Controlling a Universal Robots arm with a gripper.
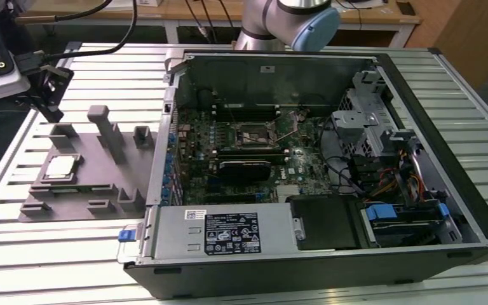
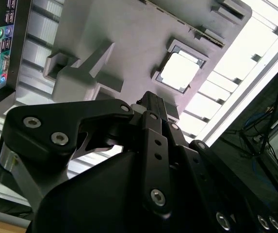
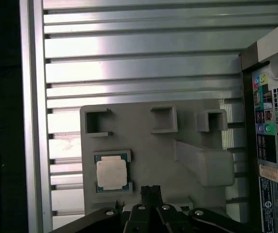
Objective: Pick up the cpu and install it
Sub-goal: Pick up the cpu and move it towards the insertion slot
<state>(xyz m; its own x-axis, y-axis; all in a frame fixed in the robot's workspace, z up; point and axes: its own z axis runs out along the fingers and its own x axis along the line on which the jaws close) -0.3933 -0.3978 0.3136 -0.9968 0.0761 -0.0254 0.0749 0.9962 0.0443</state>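
Approach step: the cpu [image 1: 60, 166] lies untouched in its pocket on the grey fixture [image 1: 91, 188]. In the exterior view that is at nine o'clock from the case [image 1: 169, 127]. The tool [image 1: 55, 116] hangs clear above the fixture at twelve o'clock from the cpu, jaws apparently closed together and gripping nothing. A grasp, I judge, calls for spreading them and centring over the cpu. Pocket lips hug its edges, and a tall post [image 1: 100, 124] stands near at two o'clock. Bare table [image 1: 7, 190] gives open room at nine.

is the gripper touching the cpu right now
Apart. In the exterior view the gripper hangs clear of the cpu, with grey fixture showing between them; the cpu lies in its fixture pocket.
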